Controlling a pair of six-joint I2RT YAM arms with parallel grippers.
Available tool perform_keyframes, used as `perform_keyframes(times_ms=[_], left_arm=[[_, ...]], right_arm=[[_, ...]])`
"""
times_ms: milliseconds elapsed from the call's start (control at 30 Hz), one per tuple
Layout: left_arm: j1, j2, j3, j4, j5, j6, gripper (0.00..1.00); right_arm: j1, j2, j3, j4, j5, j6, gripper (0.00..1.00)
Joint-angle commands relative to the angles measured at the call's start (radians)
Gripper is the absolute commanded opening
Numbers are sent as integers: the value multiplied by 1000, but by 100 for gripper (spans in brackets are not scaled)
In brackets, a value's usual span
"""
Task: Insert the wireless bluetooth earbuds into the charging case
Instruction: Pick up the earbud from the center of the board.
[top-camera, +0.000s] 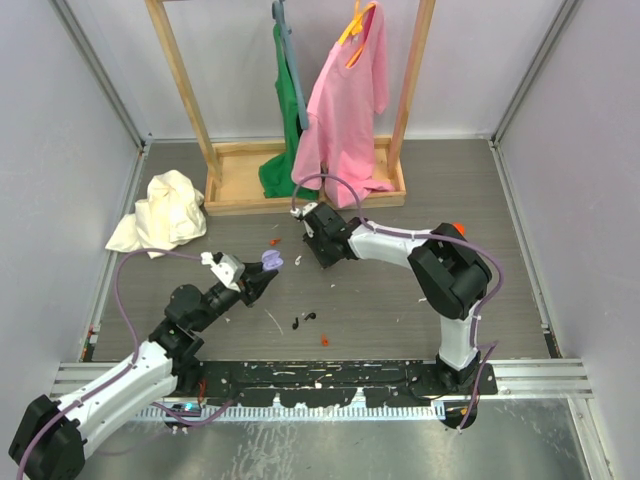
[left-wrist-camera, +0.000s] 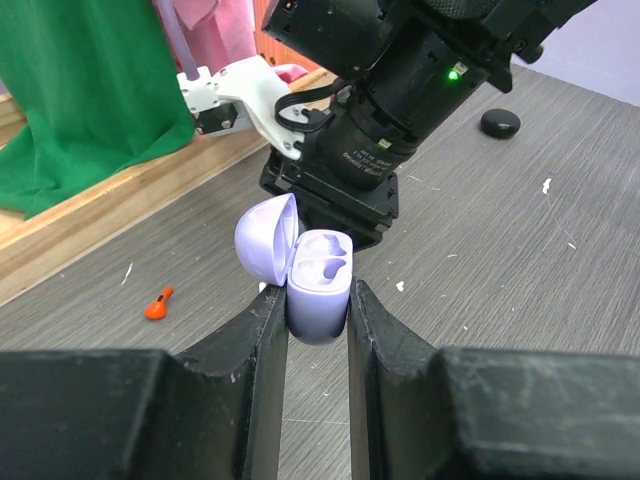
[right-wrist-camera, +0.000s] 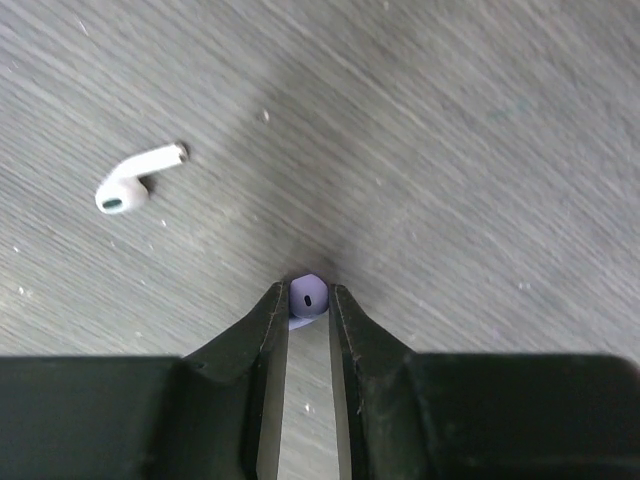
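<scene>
The charging case (left-wrist-camera: 320, 278) stands upright between the fingers of the left gripper (left-wrist-camera: 318, 300), which is clamped on its two flat sides and holds it above the table (top-camera: 380, 310), left of centre. The case's long axis runs from the fingertips up. Its open mouth faces up and away from the left arm, toward the right arm just behind it. The case is pale lilac, smooth and rounded, and two empty moulded wells show in its mouth. Its lid (left-wrist-camera: 268, 238) is swung open and leans out to the left in the left wrist view, domed side outward.

The right gripper (right-wrist-camera: 308, 302) points down at the table with its jaws drawn narrow, pinching one earbud (right-wrist-camera: 308, 292) at the very tips. That earbud is lilac, and the end with a small dark oval slot faces the wrist camera. Its stem is hidden, so I cannot tell which way it runs, nor whether it touches the table.

The other earbud (right-wrist-camera: 135, 180) lies flat on the table up and left of the right gripper in the right wrist view, well apart from it. It is pale, its stem points up to the right, and its bulb with a dark oval grille sits at the lower left.

A black disc (left-wrist-camera: 500, 122) and an orange scrap (left-wrist-camera: 158, 303) lie on the table. At the far edge a wooden rack (top-camera: 240, 205) carries a pink shirt (top-camera: 345, 100) and a green garment (top-camera: 285, 150); a cream cloth (top-camera: 165, 210) lies crumpled to its left.
</scene>
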Motion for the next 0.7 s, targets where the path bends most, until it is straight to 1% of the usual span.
perform_keyframes(times_ms=[0, 167, 300, 533, 667], left_arm=[[-2, 18, 16, 47, 14, 2, 0], [-2, 70, 32, 62, 54, 0, 0], [-2, 103, 32, 110, 66, -6, 0], [-2, 175, 41, 205, 70, -36, 0], [-1, 183, 52, 234, 87, -46, 0]], right_arm=[[4, -87, -17, -105, 47, -1, 19], [8, -180, -81, -97, 78, 11, 18], [34, -268, -102, -95, 117, 19, 18], [124, -444, -128, -71, 278, 26, 18], [189, -546, -155, -24, 366, -15, 17]])
